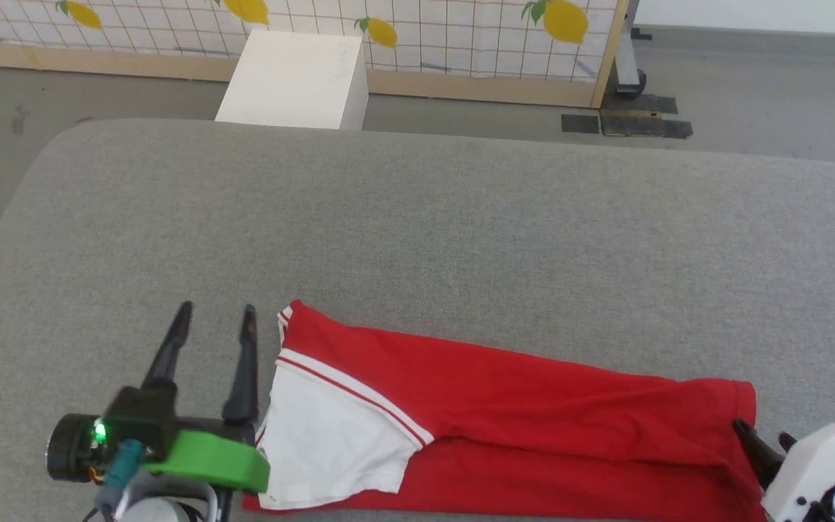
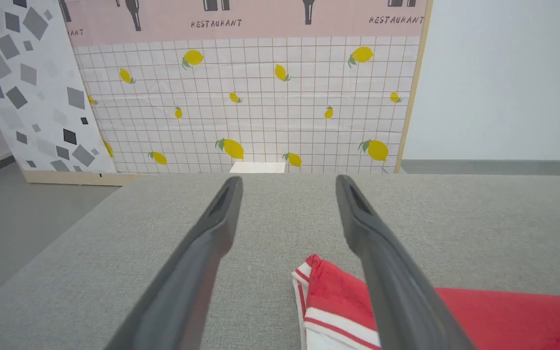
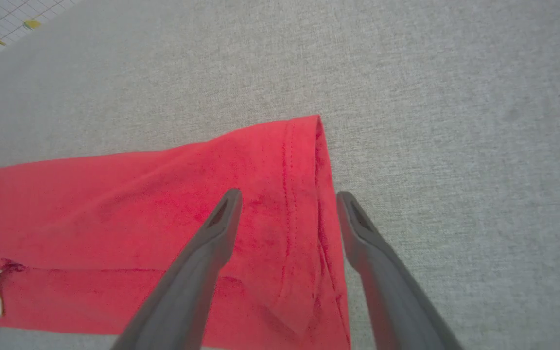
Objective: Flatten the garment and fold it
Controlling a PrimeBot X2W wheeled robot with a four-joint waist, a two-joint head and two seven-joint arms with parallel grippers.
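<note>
At 7 o'clock of the head view, our left end effector (image 1: 216,312) stands open and empty, just beside the white sleeve (image 1: 323,435) of the garment (image 1: 504,391). At 4 o'clock our right end effector (image 1: 769,441) is open too, at the red hem (image 1: 740,406). The garment lies as a long strip on the near part of the grey desk (image 1: 417,217). Beyond, at 12 o'clock, a white box (image 1: 294,80) stands before a lemon-patterned screen (image 1: 461,43).
</note>
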